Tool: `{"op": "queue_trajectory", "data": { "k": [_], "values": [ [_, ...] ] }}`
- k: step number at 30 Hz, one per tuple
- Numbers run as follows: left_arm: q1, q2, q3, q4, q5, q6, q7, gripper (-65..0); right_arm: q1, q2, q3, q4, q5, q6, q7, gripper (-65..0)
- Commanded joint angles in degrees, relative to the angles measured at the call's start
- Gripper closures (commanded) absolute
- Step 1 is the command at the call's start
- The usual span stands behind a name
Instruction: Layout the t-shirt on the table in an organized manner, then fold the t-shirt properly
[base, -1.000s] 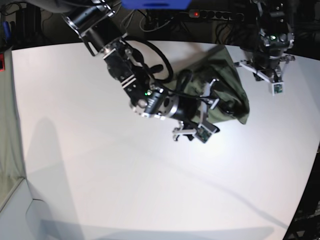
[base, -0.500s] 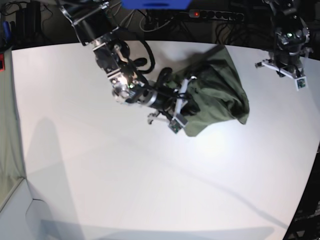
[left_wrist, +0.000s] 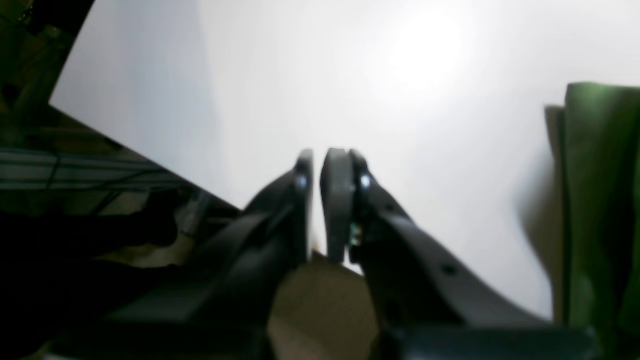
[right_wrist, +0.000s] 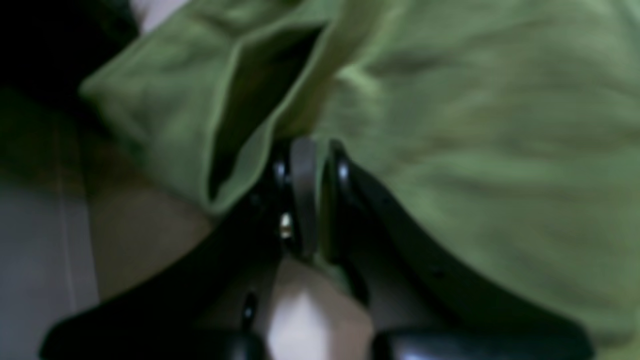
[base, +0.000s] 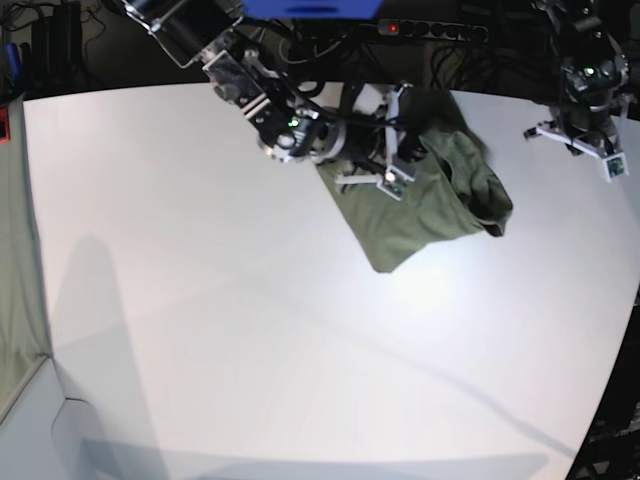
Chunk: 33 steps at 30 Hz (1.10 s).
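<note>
Olive-green cotton t-shirt (base: 430, 200) lies bunched at the smooth white bench's (base: 250, 330) far edge; we see the right fingers (right_wrist: 312, 150) pinching its fabric, the left fingers (left_wrist: 325, 165) closed, empty.

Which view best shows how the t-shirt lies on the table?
The base view: the whole t-shirt lies bunched on the table. Right wrist shows only blurred folds at the shut right gripper; left wrist only an edge.

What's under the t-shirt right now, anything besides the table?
Only the white table shows around the bunched t-shirt. The right gripper is shut on a fold of it. Whatever lies beneath the heap is covered by the cloth.
</note>
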Motion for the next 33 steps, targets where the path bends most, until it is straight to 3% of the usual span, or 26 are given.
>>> {"op": "queue_trajectory", "data": {
  "k": [1, 6, 10, 18, 21, 27, 30, 33],
  "values": [
    [0.2, -0.6, -0.3, 1.0, 0.1, 0.1, -1.1, -5.0, 1.0, 0.2, -2.4, 1.9, 1.2, 0.3, 1.2, -3.5],
    [0.3, -0.6, -1.6, 1.1, 0.1, 0.1, -1.1, -5.0, 3.3, 2.2, -10.6, 4.7, 1.2, 0.3, 1.0, -3.6],
    [0.2, -0.2, -4.9, 1.9, -0.6, 0.0, -1.1, -5.0, 3.7, 2.7, -10.9, 5.6, 1.2, 0.3, 1.0, -3.6],
    [1.6, -0.7, -12.0, 2.2, -16.6, 0.0, -1.0, -5.3, 3.2, 3.9, -2.6, 10.6, 1.2, 0.3, 0.9, -5.4],
    [2.5, -0.7, -12.5, 2.2, -23.5, 0.0, 0.5, -5.3, 3.1, 5.1, 1.6, 12.2, 1.2, 0.3, -0.3, -11.9],
    [1.4, -2.6, -12.5, 2.3, -36.9, 0.0, 9.3, -5.4, 3.0, 5.7, 7.2, 14.5, 1.2, 0.3, -5.8, -28.1],
    [1.2, -2.8, -12.6, 2.3, -44.4, 0.0, 11.7, -13.1, 1.7, 6.9, 8.5, 14.6, 1.2, 0.3, -5.7, -31.5],
    [1.6, -2.9, -13.5, 2.3, -50.4, 0.0, 12.2, -30.3, 0.2, 7.9, 10.7, 14.6, 1.2, 0.3, -5.9, -31.8]
  ]
}}
